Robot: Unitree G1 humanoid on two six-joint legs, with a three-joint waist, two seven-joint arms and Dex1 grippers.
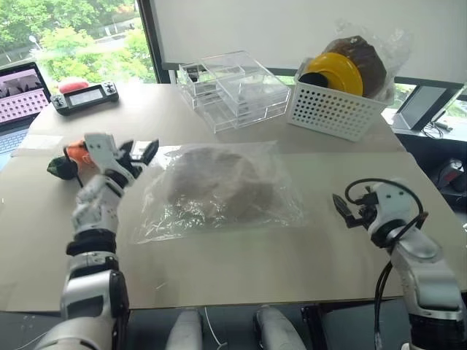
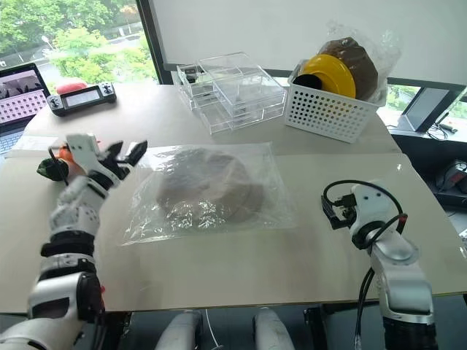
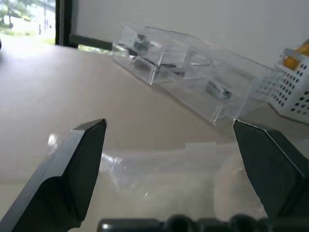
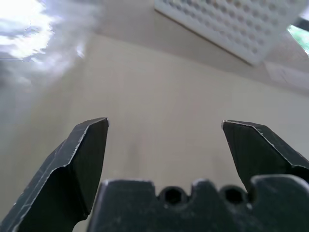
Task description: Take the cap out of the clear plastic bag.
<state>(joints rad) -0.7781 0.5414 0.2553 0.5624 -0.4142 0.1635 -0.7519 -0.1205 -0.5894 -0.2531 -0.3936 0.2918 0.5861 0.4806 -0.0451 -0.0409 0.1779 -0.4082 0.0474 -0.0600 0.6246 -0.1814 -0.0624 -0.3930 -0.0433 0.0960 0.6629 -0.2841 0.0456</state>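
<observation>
Lying flat on the table [image 1: 219, 277] between my two pincers, the clear plastic bag [image 1: 219, 191] has the cap [image 1: 219, 186] inside it. My left pincer [image 1: 139, 154] hovers just beside the bag's far left corner, fingers spread apart, empty. My right pincer [image 1: 343, 208] stands well apart from the bag's other side, fingers also spread, holding nothing.
</observation>
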